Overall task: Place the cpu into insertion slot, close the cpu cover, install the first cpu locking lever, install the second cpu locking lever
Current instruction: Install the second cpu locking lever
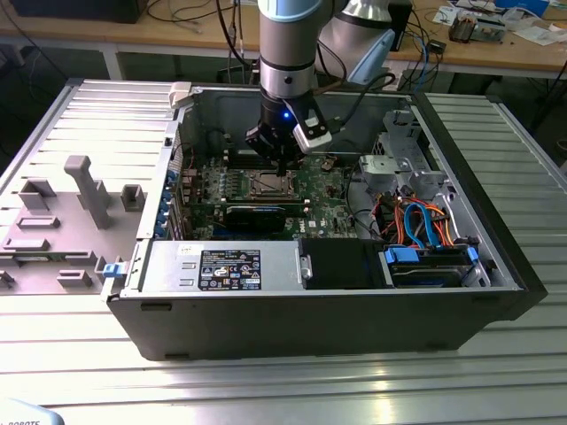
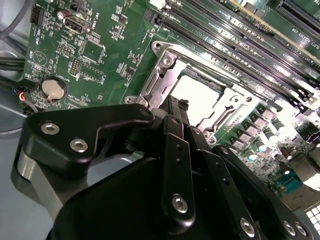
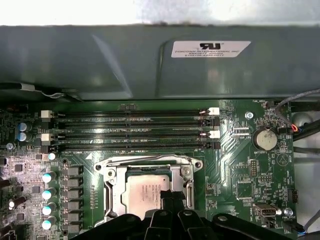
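The cpu (image 3: 144, 192) sits in the insertion slot (image 3: 112, 200), with the cpu cover (image 3: 186, 172) down around it. Gripper (image 3: 168, 197) hovers just above the chip's edge, jaws pressed together, holding nothing.

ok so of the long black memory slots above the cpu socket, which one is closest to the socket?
The bottom slot of the stack in the first wrist view, directly bordering the socket's silver frame; the others lie farther toward the case wall.
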You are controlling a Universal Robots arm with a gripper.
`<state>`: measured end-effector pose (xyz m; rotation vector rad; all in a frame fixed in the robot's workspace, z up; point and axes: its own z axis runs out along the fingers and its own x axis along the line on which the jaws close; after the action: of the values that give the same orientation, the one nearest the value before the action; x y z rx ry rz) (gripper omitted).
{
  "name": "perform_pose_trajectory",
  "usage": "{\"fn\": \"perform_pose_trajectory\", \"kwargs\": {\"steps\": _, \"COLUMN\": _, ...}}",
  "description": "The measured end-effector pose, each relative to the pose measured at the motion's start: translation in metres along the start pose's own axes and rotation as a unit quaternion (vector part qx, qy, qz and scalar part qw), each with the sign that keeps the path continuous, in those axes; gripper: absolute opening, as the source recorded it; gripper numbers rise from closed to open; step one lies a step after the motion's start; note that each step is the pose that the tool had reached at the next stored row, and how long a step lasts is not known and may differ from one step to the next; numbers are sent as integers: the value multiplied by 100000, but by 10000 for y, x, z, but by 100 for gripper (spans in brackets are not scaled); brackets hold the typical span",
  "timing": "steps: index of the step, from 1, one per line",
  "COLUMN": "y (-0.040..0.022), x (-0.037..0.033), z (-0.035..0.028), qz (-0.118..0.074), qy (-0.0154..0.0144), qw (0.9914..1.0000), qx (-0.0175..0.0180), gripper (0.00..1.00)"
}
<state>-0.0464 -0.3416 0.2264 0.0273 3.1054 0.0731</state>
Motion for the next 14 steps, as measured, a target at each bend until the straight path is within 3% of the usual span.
{"fn": "perform_pose_trajectory", "kwargs": {"steps": 14, "y": -9, "x": 0, "z": 0, "qz": -6, "qy": -3, "qw": 100000, "qx": -5, "gripper": 11}}
